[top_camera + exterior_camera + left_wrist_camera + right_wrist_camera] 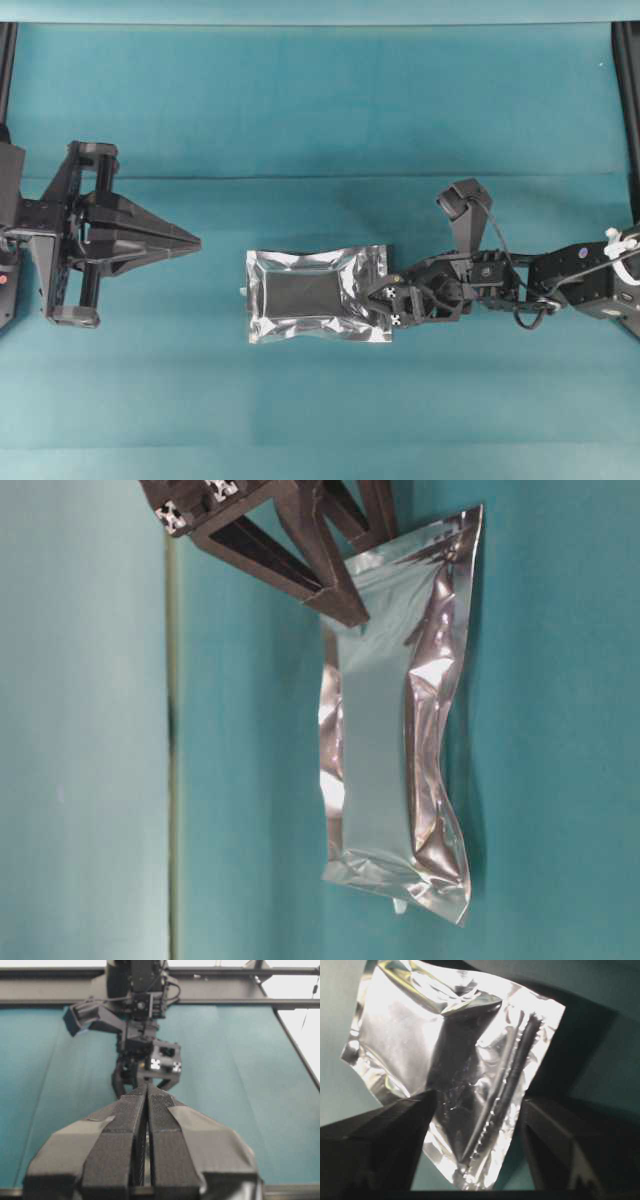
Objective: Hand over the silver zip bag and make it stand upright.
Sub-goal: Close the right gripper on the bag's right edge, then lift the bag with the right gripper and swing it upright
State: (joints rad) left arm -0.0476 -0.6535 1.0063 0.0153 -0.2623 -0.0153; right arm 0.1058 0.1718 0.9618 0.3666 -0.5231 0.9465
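Because the pouch has to be picked up before it can be passed across, I have the right gripper (pixel 385 300) at the end of the silver zip bag (pixel 318 295) nearest its arm. The bag lies flat on the teal desk (pixel 300 100), between the two arms and nearer the right one. The right jaws stand spread, one on each side of the bag's sealed end, and have not clamped it; I judge this end was chosen because the flat seal gives a thin edge to pinch and leaves the far end free for the other arm.

Well apart from the bag, the left gripper (pixel 196 242) hangs with its jaws clenched on nothing, tips aimed toward the middle. I read that as waiting clear of the pickup.

From overhead I get the layout and the gap between the arms, but not how the jaws sit on the foil. My right wrist camera fills that in: the zip ridge runs along the bag's end between the two dark jaws. At table level the bag shows as puffed rather than flat. My left wrist camera shows only shut pads (pixel 142 1150) and the opposite arm; the bag is hidden there.
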